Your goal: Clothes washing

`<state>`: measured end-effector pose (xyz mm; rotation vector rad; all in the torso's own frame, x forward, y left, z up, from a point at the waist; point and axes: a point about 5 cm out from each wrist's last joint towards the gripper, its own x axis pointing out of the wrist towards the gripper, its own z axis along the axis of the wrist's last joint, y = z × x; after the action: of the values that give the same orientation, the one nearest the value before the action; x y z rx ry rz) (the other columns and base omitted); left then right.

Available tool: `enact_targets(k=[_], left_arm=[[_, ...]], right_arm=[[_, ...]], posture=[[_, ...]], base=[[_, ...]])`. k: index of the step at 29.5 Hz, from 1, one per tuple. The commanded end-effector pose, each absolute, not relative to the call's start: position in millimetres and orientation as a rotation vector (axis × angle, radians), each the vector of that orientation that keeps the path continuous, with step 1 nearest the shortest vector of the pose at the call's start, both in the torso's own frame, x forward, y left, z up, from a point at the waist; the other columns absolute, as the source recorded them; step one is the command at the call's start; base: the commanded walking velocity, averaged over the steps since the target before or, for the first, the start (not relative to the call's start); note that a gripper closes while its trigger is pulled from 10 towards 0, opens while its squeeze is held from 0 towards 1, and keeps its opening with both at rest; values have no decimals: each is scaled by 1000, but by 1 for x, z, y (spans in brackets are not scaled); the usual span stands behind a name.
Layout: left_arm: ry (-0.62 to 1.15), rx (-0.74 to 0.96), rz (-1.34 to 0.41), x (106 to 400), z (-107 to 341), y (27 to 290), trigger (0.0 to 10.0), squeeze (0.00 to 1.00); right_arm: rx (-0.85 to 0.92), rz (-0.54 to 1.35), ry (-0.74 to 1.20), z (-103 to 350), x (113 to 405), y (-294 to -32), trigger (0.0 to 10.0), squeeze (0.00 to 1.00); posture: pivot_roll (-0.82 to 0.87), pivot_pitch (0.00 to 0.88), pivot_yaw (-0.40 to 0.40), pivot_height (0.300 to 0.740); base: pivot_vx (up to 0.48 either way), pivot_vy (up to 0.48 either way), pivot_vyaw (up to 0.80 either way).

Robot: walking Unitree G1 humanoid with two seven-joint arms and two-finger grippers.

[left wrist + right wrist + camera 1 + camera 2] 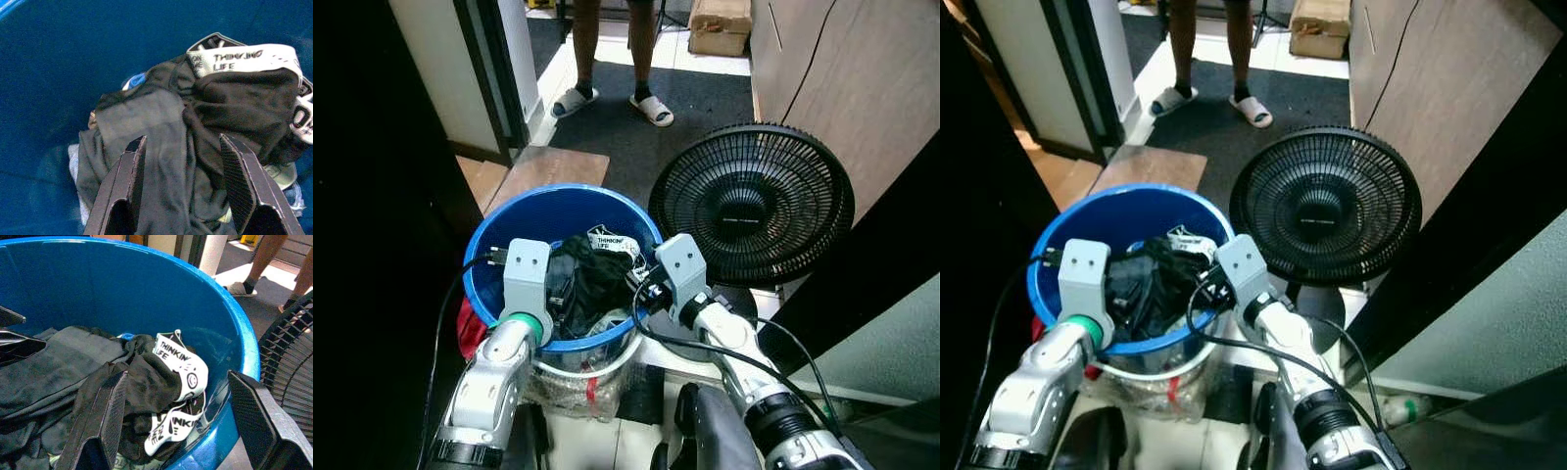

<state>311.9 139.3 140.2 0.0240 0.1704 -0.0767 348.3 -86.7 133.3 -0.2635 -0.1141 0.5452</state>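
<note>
A blue plastic basin (505,238) sits low in front of me with a heap of dark clothes (590,277) in it. One piece has a white waistband (182,366) printed "THINKING LIFE". My left gripper (183,164) reaches over the basin's near left rim, open, its fingers spread just above the dark cloth (161,147). Over the near right rim comes my right gripper (178,409), open too, with one finger (100,418) above the dark cloth beside the waistband and the other out past the rim. Nothing is held.
A black floor fan (751,203) stands right beside the basin on the right. A person's legs in sandals (612,98) stand ahead on the dark mat. A door frame (489,73) is at the left, wooden cabinets (847,88) at the right. A red item (468,328) lies under the basin's left side.
</note>
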Motion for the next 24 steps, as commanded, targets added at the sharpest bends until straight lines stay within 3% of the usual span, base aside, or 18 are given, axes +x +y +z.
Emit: enact_targets(k=[1,3,8,13,19,21,24], left_arm=[[86,-17,-122,309,169,139,10000,0],[5,-46,-161,309,196,139,10000,0],[-30,-51,-167,310,209,141,10000,0],[-73,-75,-175,315,224,140,10000,0],[-77,-88,-188,316,226,135,10000,0],[-54,-90,-189,316,224,132,10000,0],[-22,-95,-183,317,216,128,10000,0]], right_arm=[[-248,522,-72,122,343,-92,10000,0],[-203,507,-144,139,343,-93,10000,0],[-142,495,-220,158,344,-93,10000,0],[-95,496,-372,207,351,-91,10000,0],[-179,561,-309,194,353,-81,10000,0],[-211,597,-222,169,350,-75,10000,0],[-170,629,-160,157,351,-64,10000,0]], posture=[[132,201,16,580],[132,201,16,580],[132,201,16,580],[132,191,18,580],[135,181,11,580],[139,182,4,580],[139,184,3,580]], base=[[0,0,0],[0,0,0],[0,0,0],[0,0,0],[0,0,0],[0,0,0],[0,0,0]])
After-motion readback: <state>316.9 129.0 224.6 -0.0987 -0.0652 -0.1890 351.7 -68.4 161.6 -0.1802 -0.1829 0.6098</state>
